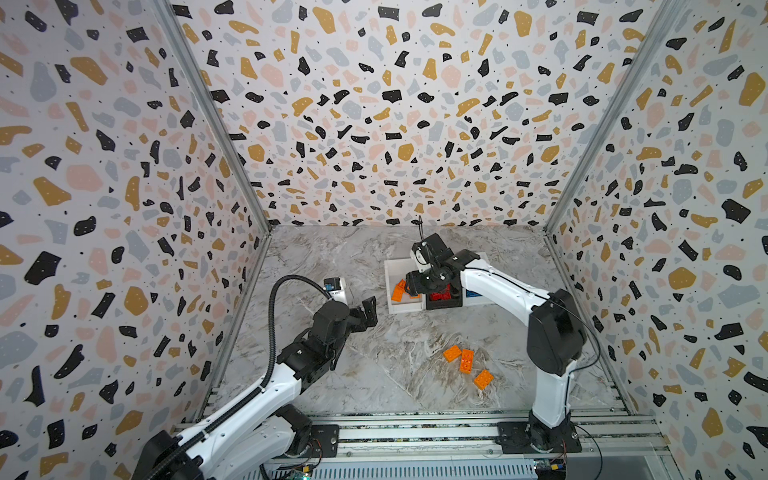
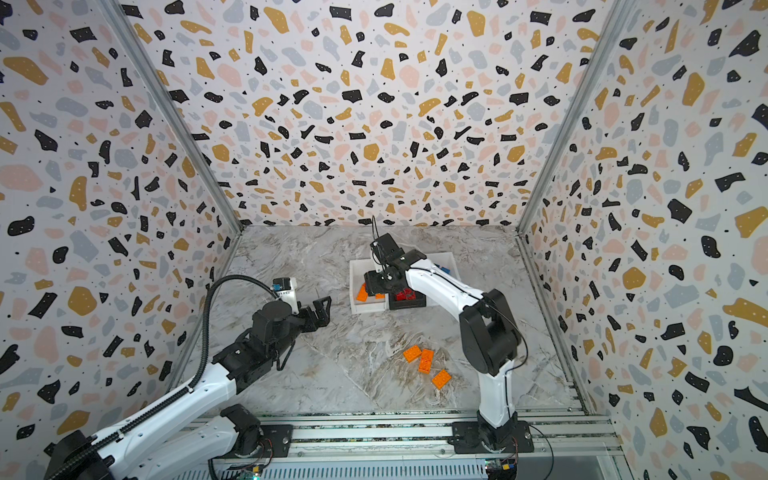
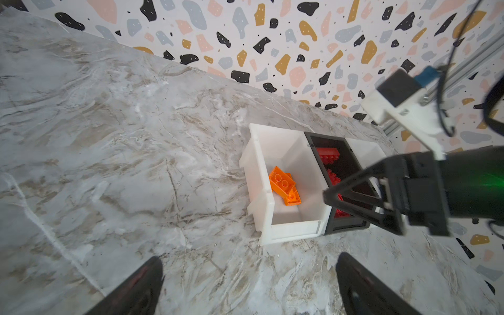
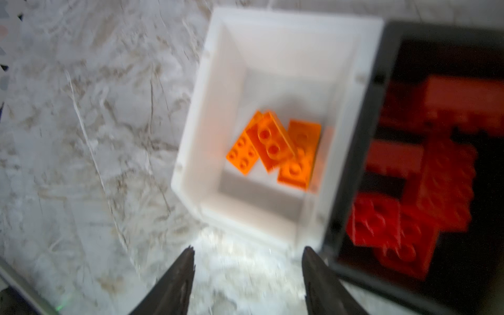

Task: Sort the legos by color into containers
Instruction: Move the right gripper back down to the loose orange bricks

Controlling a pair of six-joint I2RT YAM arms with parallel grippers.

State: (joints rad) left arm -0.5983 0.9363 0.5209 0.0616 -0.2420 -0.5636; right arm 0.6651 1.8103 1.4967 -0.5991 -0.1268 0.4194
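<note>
Three orange bricks (image 1: 466, 360) lie loose on the marble table (image 1: 332, 382), near the right arm's base and well apart from the bins. Two of them look to be touching; the third sits just beside.

Bins: white bin (image 4: 215, 109) holds orange bricks (image 4: 272, 147). Black bin (image 4: 381, 136) next to it holds red bricks (image 4: 436, 177). The far white bin is mostly hidden by the right arm.

Risks, as I judge them:
- The loose bricks are crowded. Jaws closing on one may shove a neighbour or pinch two together.
- The right gripper hangs close to the seam between the white and black bins. An orange brick let go there could land among the red.
- A low pull-away could catch a rim and drag the joined row.

Fingers:
- Right gripper (image 4: 248, 249): jaws partly spread, nothing between them and touching nothing. It hovers over the near corner of the white bin. The view is blurred.
- Left gripper (image 3: 249, 257): jaws spread wide, empty, above bare table beside the white bin, clear of every brick.
</note>
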